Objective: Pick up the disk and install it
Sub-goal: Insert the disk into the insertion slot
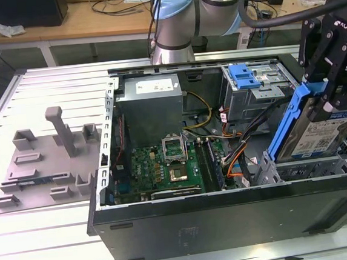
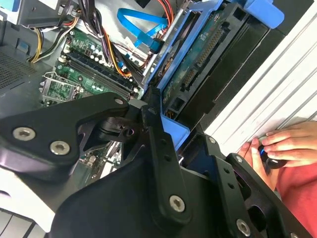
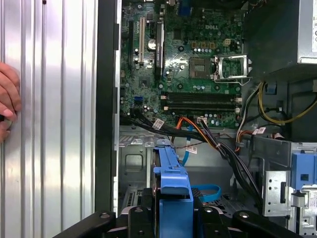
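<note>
Exterior view: one tool [image 1: 331, 99] clamped on one disk [image 1: 317, 128], tilted over one open computer case [image 1: 230, 217].
One white-and-blue label [image 1: 324, 143]; print too small to read.

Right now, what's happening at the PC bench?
The robot arm's black end effector is clamped on the silver rectangular hard drive framed by a blue plastic bracket. It holds the drive tilted over the open black computer case, at the exterior view's right. The drive is not yet seated in the case. A person's hand lies on the ribbed metal table beside the case.
</note>
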You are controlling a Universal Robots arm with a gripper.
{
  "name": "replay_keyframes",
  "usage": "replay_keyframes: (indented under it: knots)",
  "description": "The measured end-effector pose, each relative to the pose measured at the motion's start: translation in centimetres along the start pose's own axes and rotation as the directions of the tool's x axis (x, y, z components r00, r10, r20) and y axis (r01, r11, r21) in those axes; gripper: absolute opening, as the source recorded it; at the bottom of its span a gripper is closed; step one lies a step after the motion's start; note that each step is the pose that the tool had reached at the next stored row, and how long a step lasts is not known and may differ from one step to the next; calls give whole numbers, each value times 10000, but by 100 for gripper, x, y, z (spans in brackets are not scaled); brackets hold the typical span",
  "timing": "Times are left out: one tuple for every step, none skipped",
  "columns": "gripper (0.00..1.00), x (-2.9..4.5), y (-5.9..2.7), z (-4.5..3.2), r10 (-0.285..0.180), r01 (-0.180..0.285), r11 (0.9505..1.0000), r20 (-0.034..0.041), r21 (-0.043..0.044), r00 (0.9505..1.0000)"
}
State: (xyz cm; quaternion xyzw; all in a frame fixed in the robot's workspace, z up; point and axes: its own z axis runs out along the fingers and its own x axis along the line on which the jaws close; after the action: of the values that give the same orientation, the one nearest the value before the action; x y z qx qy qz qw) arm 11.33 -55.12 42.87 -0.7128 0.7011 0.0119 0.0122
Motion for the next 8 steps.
replay_keyframes:
  knots:
    - [37, 0, 0, 9, 0, 0, 10000, 1, 0, 10000]
    - [37, 1, 0, 22, 0, 0, 10000, 1, 1, 10000]
    - [37, 1, 0, 34, -1, 1, 10000, 1, 1, 10000]
    - [37, 2, 0, 43, 0, 0, 10000, 0, 2, 10000]
    - [37, 2, 0, 56, -1, 1, 10000, 0, 3, 10000]
    - [37, 3, 0, 67, 0, 0, 10000, 1, 4, 10000]
    - [37, 3, 0, 78, -1, 1, 10000, 0, 4, 10000]
    - [37, 3, 0, 88, -1, 1, 10000, 0, 5, 10000]
